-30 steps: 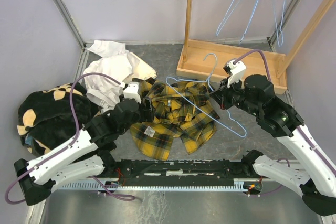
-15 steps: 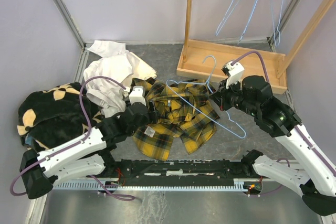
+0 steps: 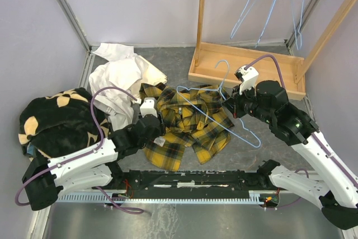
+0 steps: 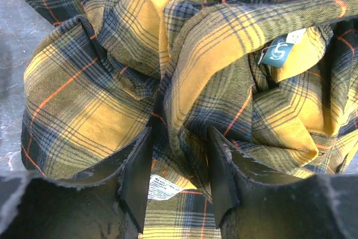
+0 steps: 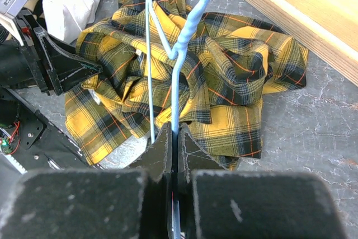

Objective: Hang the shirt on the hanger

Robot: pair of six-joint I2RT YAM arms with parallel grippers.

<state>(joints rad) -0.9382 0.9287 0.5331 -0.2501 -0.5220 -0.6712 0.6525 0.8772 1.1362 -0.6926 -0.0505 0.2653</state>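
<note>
The yellow and black plaid shirt (image 3: 187,124) lies crumpled on the grey floor between the arms. It fills the left wrist view (image 4: 100,104), with a white label (image 4: 165,186) and a teal neck tag (image 4: 278,51) showing. My left gripper (image 3: 158,122) is open at the shirt's left edge, and in its wrist view (image 4: 179,138) the jaws straddle a raised fold. My right gripper (image 3: 230,104) is shut on the light-blue wire hanger (image 5: 177,88) just below its twisted neck (image 5: 175,132). The hanger's triangle is held above the shirt (image 3: 250,132).
A plain white garment (image 3: 120,76) lies at the back left. A black fleece with tan patches (image 3: 53,118) lies at the far left. A wooden rack base (image 3: 268,76) with upright posts stands at the back right. More blue hangers (image 3: 268,9) hang above it.
My left arm has moved down, bringing its gripper onto the shirt's left edge. My right gripper and the hanger have barely moved.
</note>
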